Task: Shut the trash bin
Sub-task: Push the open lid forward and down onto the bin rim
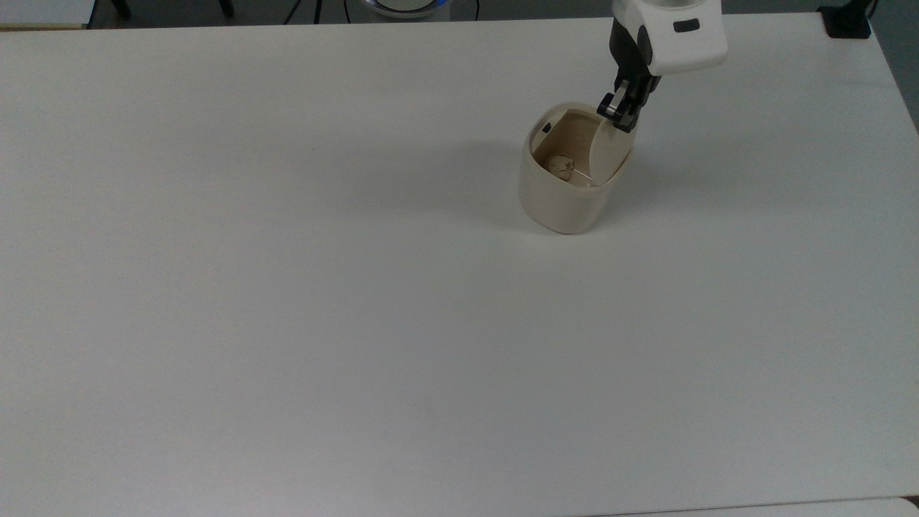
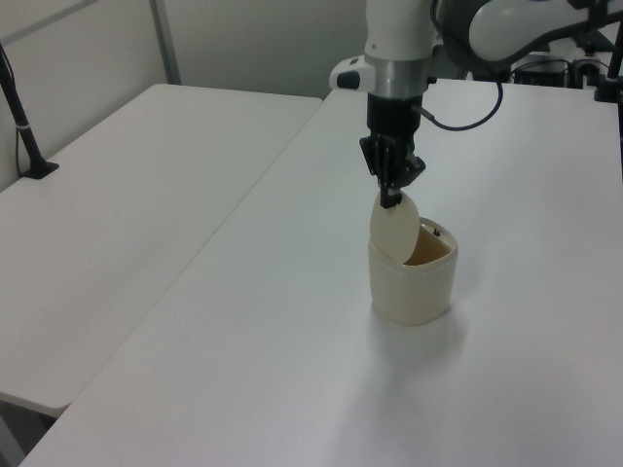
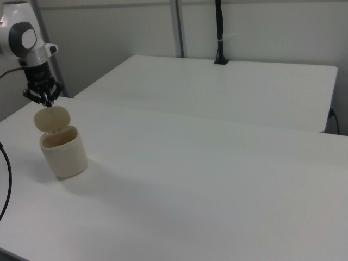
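You have the bin (image 1: 567, 179) standing on the white counter (image 1: 287, 287) in the upper right of the top view, lid (image 1: 610, 147) raised near upright, something crumpled inside. At the lid's top edge sits the claw (image 1: 623, 118), pointing down, its tips at the rim; in the left view it is center top, and its fingers are shut.
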Controlling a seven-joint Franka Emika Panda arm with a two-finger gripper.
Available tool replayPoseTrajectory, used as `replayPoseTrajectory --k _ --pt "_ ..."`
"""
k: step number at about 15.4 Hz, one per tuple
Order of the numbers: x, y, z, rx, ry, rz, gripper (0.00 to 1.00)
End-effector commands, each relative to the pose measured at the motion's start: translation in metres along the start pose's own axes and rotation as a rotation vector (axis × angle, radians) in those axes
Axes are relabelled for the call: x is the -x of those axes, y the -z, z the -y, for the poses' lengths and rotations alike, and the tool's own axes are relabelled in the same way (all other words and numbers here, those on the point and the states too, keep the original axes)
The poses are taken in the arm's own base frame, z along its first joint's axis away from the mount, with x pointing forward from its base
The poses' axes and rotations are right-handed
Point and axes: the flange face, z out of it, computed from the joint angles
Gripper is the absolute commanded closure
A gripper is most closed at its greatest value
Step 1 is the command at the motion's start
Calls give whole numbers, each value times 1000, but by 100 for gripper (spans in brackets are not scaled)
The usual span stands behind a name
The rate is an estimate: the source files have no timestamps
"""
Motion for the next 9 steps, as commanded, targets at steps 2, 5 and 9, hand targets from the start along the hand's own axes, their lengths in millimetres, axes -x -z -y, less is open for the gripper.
replayPoseTrajectory --k 2,5,9 --pt "26 -7 -11 -50 48 109 100" --pt "44 -16 -30 -75 46 139 100" --pt "50 -39 -31 -84 59 184 100"
